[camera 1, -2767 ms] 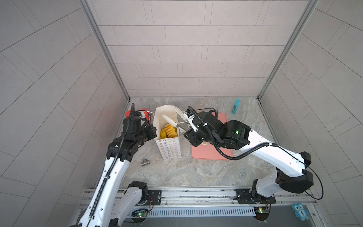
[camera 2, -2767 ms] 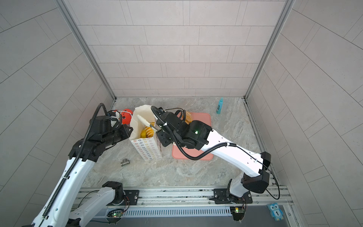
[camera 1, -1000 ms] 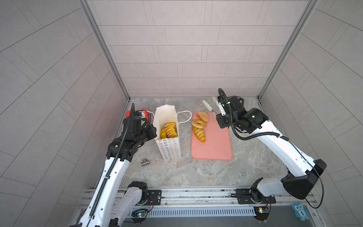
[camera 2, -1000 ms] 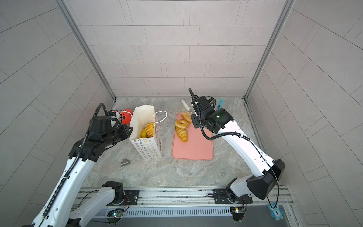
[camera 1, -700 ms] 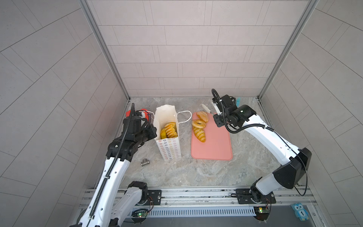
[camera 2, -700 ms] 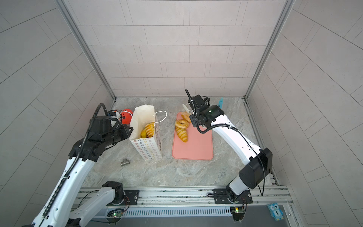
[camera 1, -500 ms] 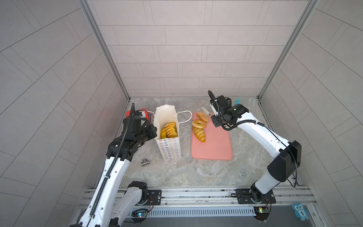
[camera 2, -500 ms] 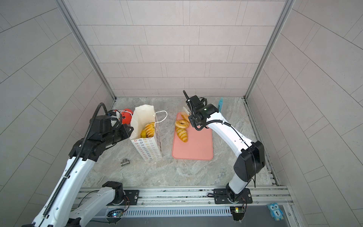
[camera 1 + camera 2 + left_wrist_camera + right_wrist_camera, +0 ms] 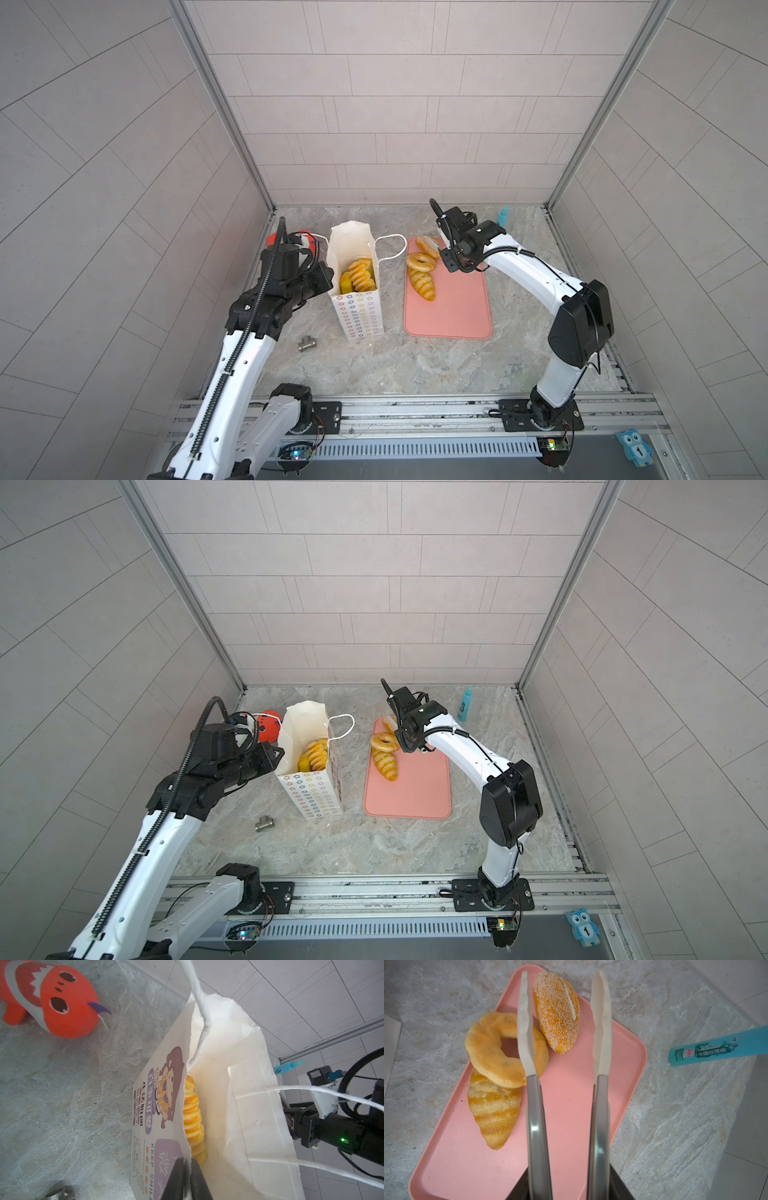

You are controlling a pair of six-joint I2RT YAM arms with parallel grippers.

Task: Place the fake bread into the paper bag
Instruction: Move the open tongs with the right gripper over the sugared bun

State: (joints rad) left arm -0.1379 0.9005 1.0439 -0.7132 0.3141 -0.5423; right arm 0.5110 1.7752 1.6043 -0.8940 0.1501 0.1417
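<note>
The white paper bag (image 9: 351, 245) stands upright with golden fake bread (image 9: 359, 274) inside; a ridged roll (image 9: 192, 1113) shows through its mouth. My left gripper (image 9: 187, 1160) is shut on the paper bag's rim (image 9: 186, 1118). On the pink tray (image 9: 571, 1126) lie a sesame bun (image 9: 556, 1012), a ring donut (image 9: 492, 1053) and a ridged roll (image 9: 494, 1113). My right gripper (image 9: 569, 1167) is shut on metal tongs (image 9: 532, 1126). Their white tips stand apart above the tray's far end, with the sesame bun between them.
A red plush fish (image 9: 58, 1001) lies behind the bag on the left. A teal bottle (image 9: 716, 1049) stands near the back right corner. A small metal fitting (image 9: 306, 343) sits on the stone floor in front of the bag. Walls close in three sides.
My right arm has drawn the tongs out of the bag and swung them back over the tray's far end by the sesame bun. The left gripper has kept its hold on the bag.
</note>
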